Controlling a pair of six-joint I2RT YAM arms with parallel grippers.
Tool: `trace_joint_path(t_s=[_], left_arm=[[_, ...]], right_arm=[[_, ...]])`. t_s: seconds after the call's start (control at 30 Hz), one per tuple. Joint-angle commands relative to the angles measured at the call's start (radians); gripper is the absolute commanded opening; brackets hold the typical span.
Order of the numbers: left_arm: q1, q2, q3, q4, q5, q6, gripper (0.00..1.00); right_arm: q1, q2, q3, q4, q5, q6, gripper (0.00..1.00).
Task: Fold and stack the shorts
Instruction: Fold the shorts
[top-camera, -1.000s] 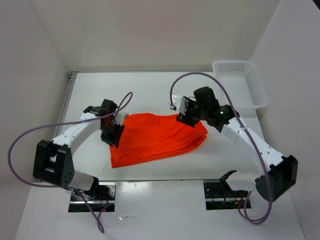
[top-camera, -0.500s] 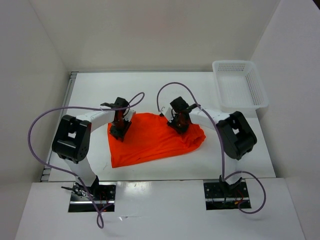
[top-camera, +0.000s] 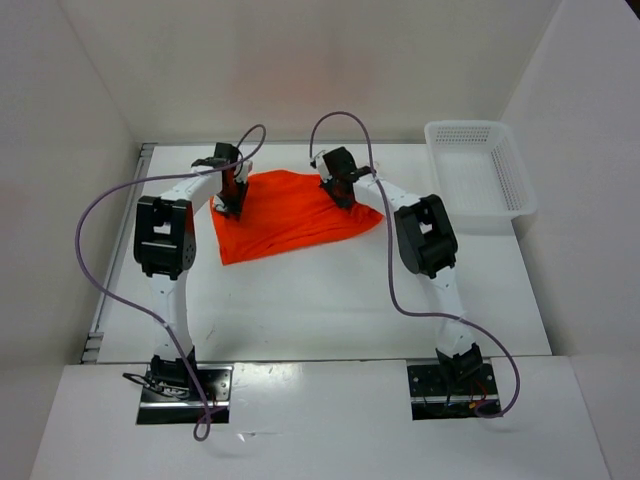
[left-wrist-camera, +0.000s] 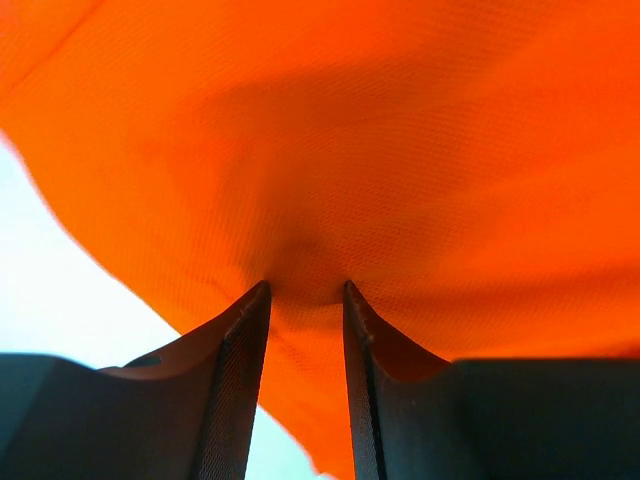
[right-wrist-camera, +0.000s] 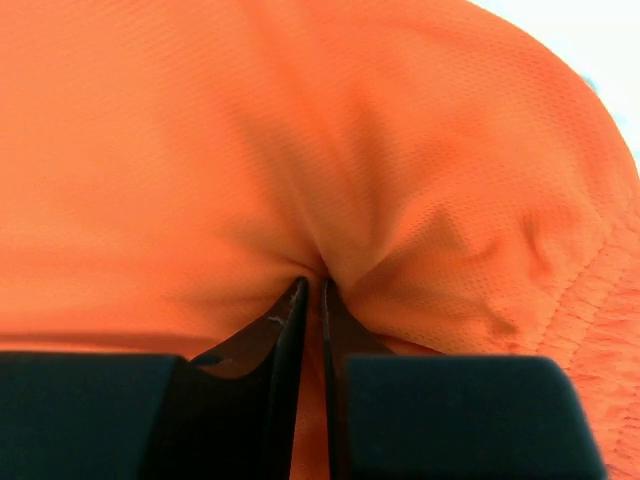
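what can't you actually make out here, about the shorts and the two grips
- Top view: the fingertips of the left gripper and right gripper are hidden under their own wrists.
- Both wrist views: the shorts fill the frame, so their outline is cut off by the edges.
- Layers of cloth in the right pinch: hidden inside the folds.
- Waistband and tag: too small to find from the top.

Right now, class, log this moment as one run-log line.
left claw: part open on shorts | right claw: shut on shorts | white basket: apart, right
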Motion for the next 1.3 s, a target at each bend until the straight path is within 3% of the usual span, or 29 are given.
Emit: trace_joint_path(t_s=[0.0, 0.2, 0.23, 0.33, 0.43, 0.47, 0.6, 0.77, 0.9, 1.0, 1.27], left_arm=[[0.020, 0.146, 0.085, 0.163, -0.103, 0.006, 0.42], [0.011, 0.105, 0.144, 0.182, -0.082, 0.006, 0.44], [0.000, 0.064, 0.127, 0.182, -0.082, 0.006, 0.44], [-0.030, -0.016, 0.072, 0.157, -0.082, 0.006, 0.45], [-0.041, -0.146, -0.049, 0.125, -0.082, 0.006, 0.49], [-0.041, -0.168, -0.078, 0.116, -0.092, 0.006, 0.49], [-0.041, -0.249, -0.268, 0.104, -0.114, 0.006, 0.49], [-0.041, -0.292, -0.341, 0.104, -0.114, 0.006, 0.49], [-0.041, -0.292, -0.361, 0.125, -0.114, 0.006, 0.49], [-0.041, -0.273, -0.361, 0.148, -0.135, 0.006, 0.49], [-0.041, -0.282, -0.324, 0.119, -0.166, 0.006, 0.49]], right_arm=[[-0.010, 0.018, 0.057, -0.033, -0.012, 0.078, 0.19], [-0.010, -0.175, -0.027, -0.059, -0.210, 0.147, 0.44], [-0.010, -0.202, -0.051, -0.050, -0.224, 0.170, 0.52], [-0.010, -0.292, -0.076, -0.039, -0.224, 0.201, 0.58], [-0.030, -0.357, -0.102, -0.028, -0.192, 0.247, 0.81], [-0.030, -0.367, -0.118, -0.028, -0.192, 0.258, 0.84], [-0.061, -0.409, -0.171, -0.028, -0.169, 0.291, 0.87], [-0.121, -0.420, -0.230, -0.010, -0.106, 0.356, 0.87], [-0.177, -0.420, -0.251, -0.010, -0.090, 0.414, 0.86], [-0.231, -0.411, -0.262, -0.010, -0.184, 0.468, 0.86], [-0.260, -0.374, -0.312, -0.001, -0.253, 0.491, 0.86]])
